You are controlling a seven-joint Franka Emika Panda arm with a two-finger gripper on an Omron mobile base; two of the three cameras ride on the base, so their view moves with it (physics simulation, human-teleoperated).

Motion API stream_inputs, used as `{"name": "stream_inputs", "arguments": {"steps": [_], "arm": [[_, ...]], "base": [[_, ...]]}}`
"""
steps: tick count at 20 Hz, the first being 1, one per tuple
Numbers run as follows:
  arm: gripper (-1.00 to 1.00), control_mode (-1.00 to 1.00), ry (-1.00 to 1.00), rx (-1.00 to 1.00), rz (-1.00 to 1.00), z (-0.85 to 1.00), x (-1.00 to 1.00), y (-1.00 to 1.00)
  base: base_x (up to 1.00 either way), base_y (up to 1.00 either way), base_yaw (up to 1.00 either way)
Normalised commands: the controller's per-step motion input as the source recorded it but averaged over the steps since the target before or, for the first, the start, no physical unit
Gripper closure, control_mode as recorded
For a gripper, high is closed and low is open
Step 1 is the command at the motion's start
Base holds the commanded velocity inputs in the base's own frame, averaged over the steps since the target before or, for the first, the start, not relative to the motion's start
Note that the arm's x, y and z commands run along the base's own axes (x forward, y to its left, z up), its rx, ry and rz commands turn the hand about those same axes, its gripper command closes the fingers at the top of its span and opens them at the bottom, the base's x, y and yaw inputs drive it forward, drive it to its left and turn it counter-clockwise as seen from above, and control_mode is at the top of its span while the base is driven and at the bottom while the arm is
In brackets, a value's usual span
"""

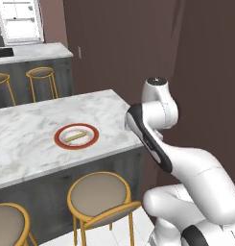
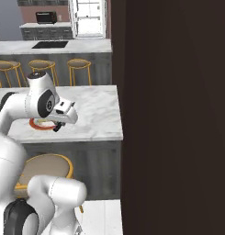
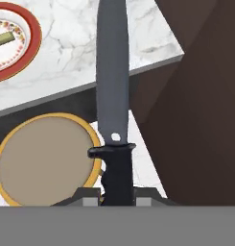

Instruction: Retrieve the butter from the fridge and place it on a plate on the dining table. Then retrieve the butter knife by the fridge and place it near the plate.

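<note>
Pincer [image 3: 118,199] clamped on the black handle of the butter knife [image 3: 112,91]; grey blade runs straight out ahead of the fingers, so the point leads and the flat can be laid down without regripping. In the hand view the pincer [image 2: 59,126] hangs off the near edge of the dining table [image 2: 98,114], above the stools rather than over the surface.

Directly below the pincer: round stool [image 3: 44,158], tan seat with gold ring, tucked against the dark base.

Beyond the blade tip: marble surface, its corner ahead and to the right.

Farther on, ahead and to the left of the blade: plate [image 3: 13,41], red-orange rim, well apart from the knife. Butter [image 3: 4,39] lies on its white centre — first half of the task looks done.

Judgement: knife delivery in hand; pincer must carry forward over the surface and set the knife beside the plate.
</note>
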Motion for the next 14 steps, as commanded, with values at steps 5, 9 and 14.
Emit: {"name": "stream_inputs", "arguments": {"steps": [5,9,14], "arm": [[1.0,-1.0,-0.04,0.0,0.08,-0.27,0.91,0.17],[1.0,-1.0,0.05,0.0,0.12,-0.62,0.73,0.12],[1.0,-1.0,0.09,0.0,0.16,-0.59,0.61,0.13]], "base": [[0.0,0.0,0.0],[0.0,0.0,0.0],[0.0,0.0,0.0]]}}
